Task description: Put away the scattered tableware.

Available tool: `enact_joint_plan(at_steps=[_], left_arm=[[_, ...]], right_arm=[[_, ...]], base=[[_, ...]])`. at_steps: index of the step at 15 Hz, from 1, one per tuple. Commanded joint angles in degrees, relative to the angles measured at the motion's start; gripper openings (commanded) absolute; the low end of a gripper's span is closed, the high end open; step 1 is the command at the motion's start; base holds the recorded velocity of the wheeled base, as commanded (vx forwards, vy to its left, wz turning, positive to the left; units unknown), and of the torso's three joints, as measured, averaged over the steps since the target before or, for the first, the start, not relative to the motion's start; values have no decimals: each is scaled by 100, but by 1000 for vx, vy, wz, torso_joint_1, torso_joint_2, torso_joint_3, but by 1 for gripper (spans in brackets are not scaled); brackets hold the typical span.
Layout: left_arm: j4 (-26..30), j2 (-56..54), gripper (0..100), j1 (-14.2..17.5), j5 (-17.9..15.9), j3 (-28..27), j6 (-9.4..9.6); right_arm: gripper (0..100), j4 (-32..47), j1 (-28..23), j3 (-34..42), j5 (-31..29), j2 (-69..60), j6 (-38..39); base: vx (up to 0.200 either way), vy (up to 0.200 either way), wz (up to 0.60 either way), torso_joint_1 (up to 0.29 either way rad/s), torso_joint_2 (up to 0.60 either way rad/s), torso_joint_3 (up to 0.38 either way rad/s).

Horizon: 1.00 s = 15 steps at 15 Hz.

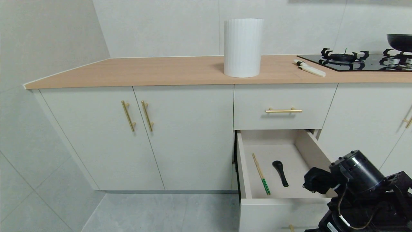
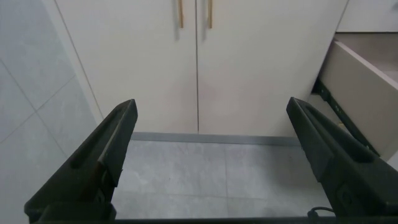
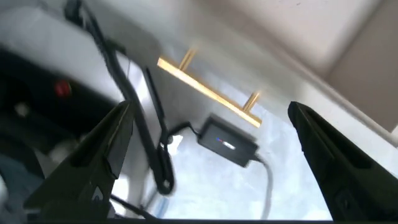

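Head view: the lower drawer [image 1: 244, 167] stands pulled open. A pair of chopsticks [image 1: 261, 174] and a black spoon [image 1: 280, 173] lie side by side on its floor, not touching. On the countertop [image 1: 161, 71], a cream-coloured knife [image 1: 309, 68] lies between a white ribbed canister [image 1: 242, 47] and the gas hob [image 1: 360, 61].

Left wrist view: the left gripper [image 2: 211, 109] has its fingers spread wide with nothing between them, and faces cabinet doors [image 2: 249, 62].

Right wrist view: the right gripper [image 3: 210, 111] is likewise spread and empty, near a gold drawer handle [image 3: 208, 92].
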Motion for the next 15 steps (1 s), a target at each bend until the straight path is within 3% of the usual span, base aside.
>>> enact_joint_plan(at_steps=[1, 7, 15], left_arm=[[-2, 1, 100, 0, 4, 0, -4], [-2, 1, 100, 0, 4, 0, -4], [-2, 1, 100, 0, 4, 0, -4]], right_arm=[[100, -5, 22, 236, 7, 23, -223], [100, -49, 75, 149, -54, 735, -153], [100, -49, -250, -862, -458, 1588, 1517]], base=[[0, 0, 0, 0, 0, 0], [0, 0, 0, 0, 0, 0], [0, 0, 0, 0, 0, 0]])
